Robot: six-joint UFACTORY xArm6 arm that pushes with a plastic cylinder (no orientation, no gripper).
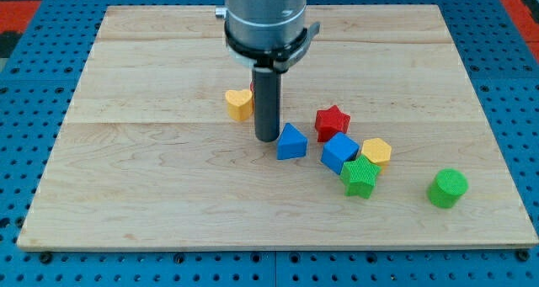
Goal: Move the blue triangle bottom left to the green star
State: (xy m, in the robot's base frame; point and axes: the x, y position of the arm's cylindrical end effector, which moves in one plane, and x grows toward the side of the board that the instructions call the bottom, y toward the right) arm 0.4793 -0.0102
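Observation:
The blue triangle (291,143) lies near the board's middle. My tip (267,139) stands just to its left, close to or touching its left edge. The green star (360,177) lies to the lower right of the triangle, touching the blue cube (339,152) that sits between them. The rod comes down from the arm's grey body at the view's top.
A yellow heart (239,103) lies just left of the rod. A red star (332,122) sits right of the triangle. A yellow hexagon (376,151) is beside the blue cube. A green cylinder (446,188) stands at the lower right. The wooden board (126,194) rests on blue pegboard.

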